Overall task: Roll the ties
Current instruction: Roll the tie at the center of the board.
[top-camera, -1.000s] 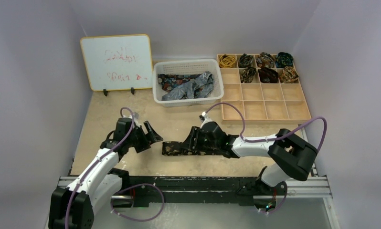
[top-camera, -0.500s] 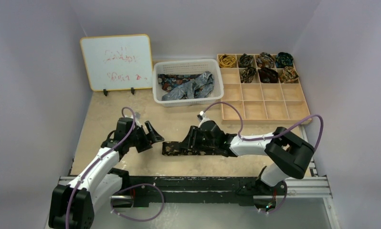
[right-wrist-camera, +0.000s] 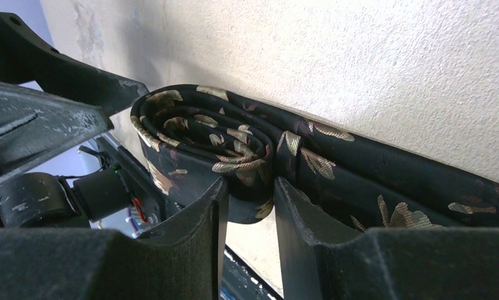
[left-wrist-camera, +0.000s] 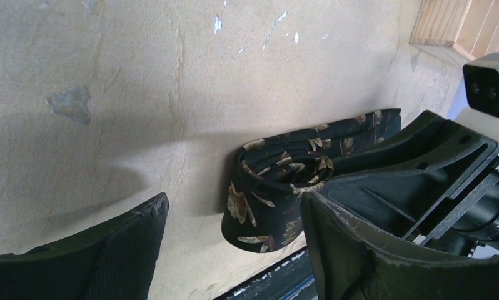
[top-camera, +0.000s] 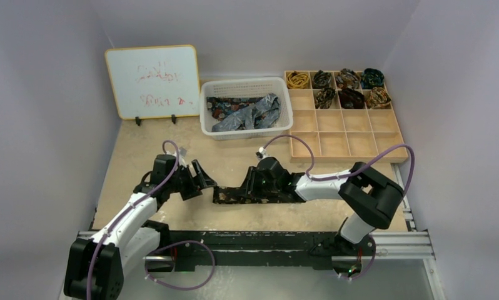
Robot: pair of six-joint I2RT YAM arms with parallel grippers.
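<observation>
A dark tie with gold leaf motifs [top-camera: 231, 195] lies on the table between the arms, its left end wound into a small coil [left-wrist-camera: 278, 184]. My right gripper [right-wrist-camera: 248, 187] is shut on that coil [right-wrist-camera: 203, 140], both fingers outside the roll; the unrolled strip runs off to the right under the arm. In the top view the right gripper [top-camera: 252, 186] sits over the tie. My left gripper [top-camera: 203, 180] is open just left of the coil, and its fingers [left-wrist-camera: 119, 250] do not touch the coil.
A white basket [top-camera: 247, 132] of loose ties stands at the back centre. A wooden compartment tray [top-camera: 347, 145] at the back right holds several rolled ties [top-camera: 350, 97] in its far rows. A whiteboard [top-camera: 152, 81] stands back left. A black rail [top-camera: 253, 240] runs along the near edge.
The right arm's elbow has swung left and back, and its gripper has edged slightly away from me on the coil. The left gripper has crept a little toward the coil.
</observation>
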